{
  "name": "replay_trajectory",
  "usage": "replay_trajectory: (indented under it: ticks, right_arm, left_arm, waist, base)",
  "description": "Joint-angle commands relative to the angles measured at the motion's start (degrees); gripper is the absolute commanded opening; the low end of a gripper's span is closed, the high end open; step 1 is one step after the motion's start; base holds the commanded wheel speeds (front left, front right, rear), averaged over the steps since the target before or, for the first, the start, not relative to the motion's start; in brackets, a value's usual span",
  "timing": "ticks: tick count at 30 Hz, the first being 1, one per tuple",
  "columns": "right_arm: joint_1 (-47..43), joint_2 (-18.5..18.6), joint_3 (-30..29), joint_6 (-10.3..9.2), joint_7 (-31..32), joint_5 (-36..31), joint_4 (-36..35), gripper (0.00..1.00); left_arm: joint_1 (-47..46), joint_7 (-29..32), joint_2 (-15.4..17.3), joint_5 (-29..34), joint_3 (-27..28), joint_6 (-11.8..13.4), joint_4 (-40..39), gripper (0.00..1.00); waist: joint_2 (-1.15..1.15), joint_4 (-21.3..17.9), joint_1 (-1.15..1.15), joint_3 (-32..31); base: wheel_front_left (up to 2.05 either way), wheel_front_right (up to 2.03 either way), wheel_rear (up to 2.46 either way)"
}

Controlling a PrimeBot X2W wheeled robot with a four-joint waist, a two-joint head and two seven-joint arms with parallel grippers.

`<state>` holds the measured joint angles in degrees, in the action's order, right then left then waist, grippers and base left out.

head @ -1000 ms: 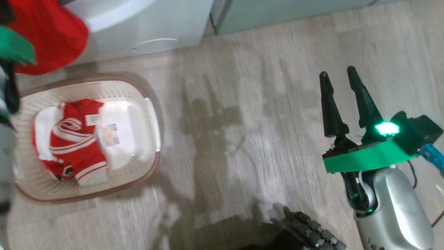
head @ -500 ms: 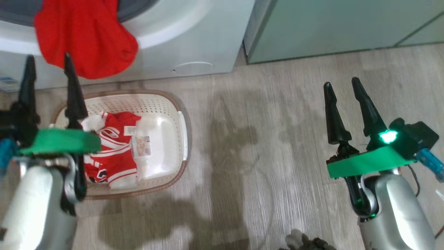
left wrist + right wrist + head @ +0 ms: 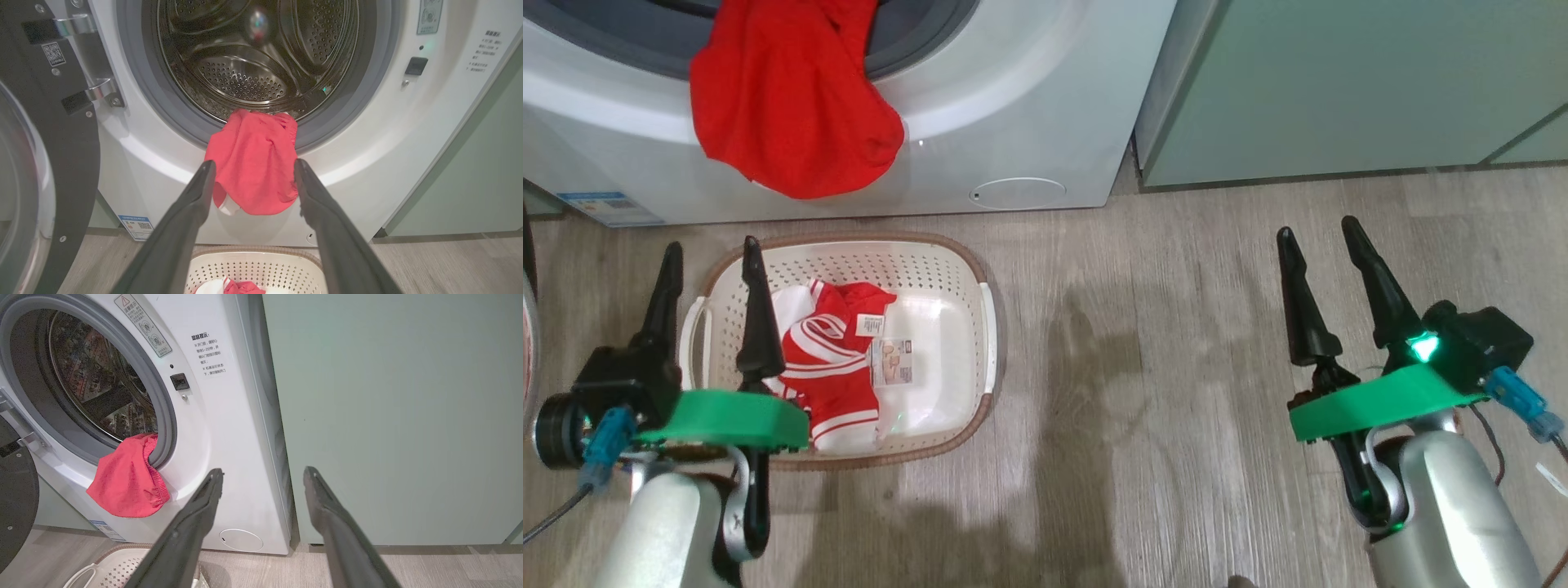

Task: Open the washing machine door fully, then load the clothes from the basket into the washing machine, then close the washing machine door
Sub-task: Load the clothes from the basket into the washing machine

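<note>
The white washing machine stands open, its black-rimmed door swung out to the left. A plain red garment hangs out over the grey gasket, half in the steel drum. On the floor before it sits the cream basket holding red clothes with white stripes. My left gripper is open and empty over the basket's left end. Far to the right, my right gripper hovers open and empty above the floor.
Pale green cabinets stand right of the washer. The washer's round service flap and blue sticker sit low on its front. Grey wood floor lies between the basket and my right arm.
The head camera has swung left and up, bringing more of the washer into the picture. My left arm has come into view beside the basket. The hanging red garment stays on the gasket.
</note>
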<state>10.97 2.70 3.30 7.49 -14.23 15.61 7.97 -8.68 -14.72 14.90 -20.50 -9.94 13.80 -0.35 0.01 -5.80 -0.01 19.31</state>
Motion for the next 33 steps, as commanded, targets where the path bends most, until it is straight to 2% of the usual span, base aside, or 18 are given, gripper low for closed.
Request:
replay_trajectory:
  ticks: [1,18,22,26,33]
  right_arm:
    - [-0.48,0.18,1.16,0.0,0.11,-0.41,-1.54,1.0]
    - [0.07,0.18,1.27,0.0,0.22,-0.2,-1.85,1.0]
    - [1.15,0.18,1.81,0.0,0.13,0.19,-2.41,1.0]
    - [2.27,0.18,2.81,0.0,-0.05,0.65,-3.23,1.0]
    - [4.36,0.18,4.72,0.0,-0.5,2.62,-3.75,1.0]
  left_arm:
    - [-1.33,-0.28,0.69,0.97,1.74,-0.06,-1.18,1.0]
    - [-3.09,-0.28,0.79,1.04,1.99,-1.34,0.98,1.0]
    - [-5.71,0.23,1.18,-0.22,2.07,-2.83,2.38,1.0]
    - [-10.87,2.88,2.23,-1.83,2.14,-4.88,7.19,1.0]
    - [-22.39,7.48,5.47,-6.07,4.7,-8.78,21.41,1.0]
  waist:
    - [-0.01,0.1,0.01,0.03]
    - [-0.01,0.38,0.01,1.37]
    - [-0.01,-0.29,0.01,3.19]
    - [-0.01,-1.52,0.01,5.96]
    - [-0.01,-4.67,0.01,11.27]
  base:
    - [0.0,0.0,0.0]
    - [0.0,0.0,0.0]
    - [0.0,0.0,0.0]
    - [0.0,0.0,0.0]
    - [0.0,0.0,0.0]
